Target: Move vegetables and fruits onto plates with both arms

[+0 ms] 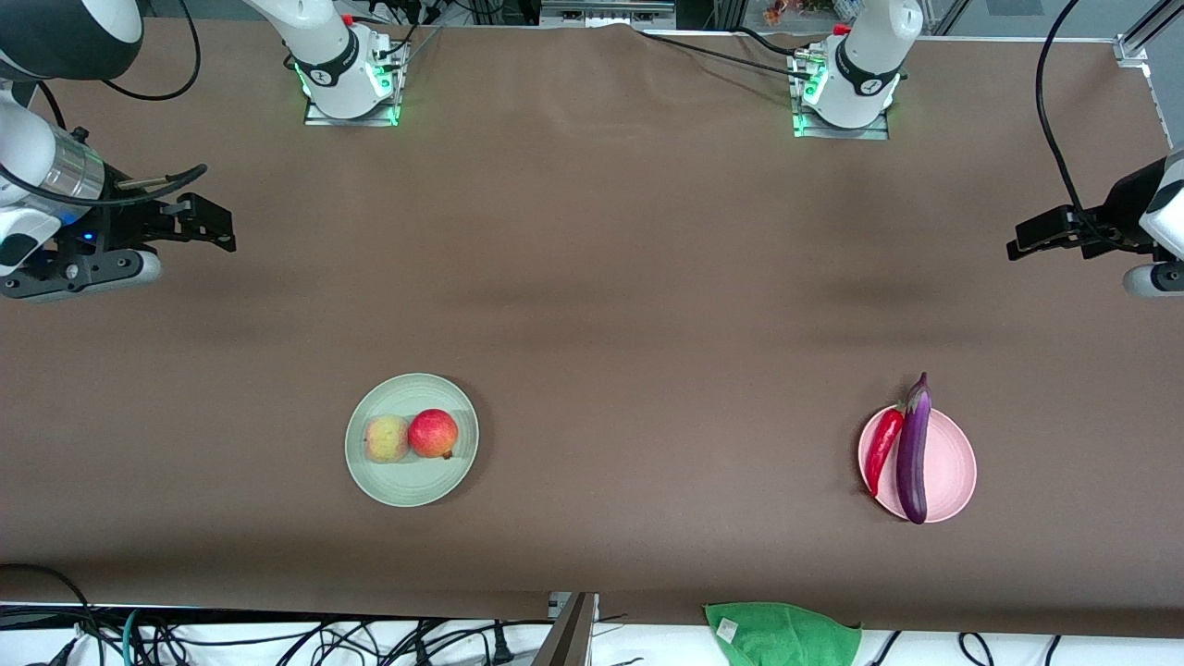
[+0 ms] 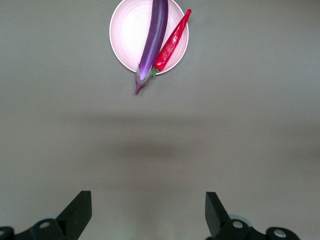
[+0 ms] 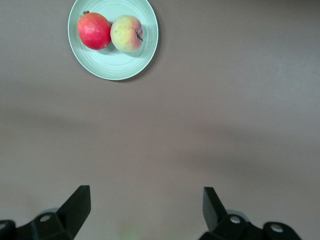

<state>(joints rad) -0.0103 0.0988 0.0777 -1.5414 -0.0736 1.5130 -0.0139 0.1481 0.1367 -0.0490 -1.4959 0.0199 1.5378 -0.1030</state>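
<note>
A yellowish-pink peach (image 1: 387, 438) and a red pomegranate (image 1: 433, 433) lie side by side on the mint green plate (image 1: 412, 483), toward the right arm's end of the table. On the pink plate (image 1: 953, 467), toward the left arm's end, rest a long purple eggplant (image 1: 914, 449) and a red chili pepper (image 1: 883, 446); the eggplant's stem overhangs the rim. My right gripper (image 1: 220, 229) hangs open and empty over bare table at the right arm's end. My left gripper (image 1: 1022, 242) hangs open and empty at the left arm's end. Each wrist view shows its own plate: peach (image 3: 127, 33), pomegranate (image 3: 94, 30), eggplant (image 2: 152, 42), chili (image 2: 172, 41).
A brown cloth covers the table (image 1: 629, 305). A green cloth (image 1: 782, 634) lies at the table's edge nearest the front camera, with cables (image 1: 277, 638) along that edge. The arm bases (image 1: 347, 79) stand at the edge farthest from the front camera.
</note>
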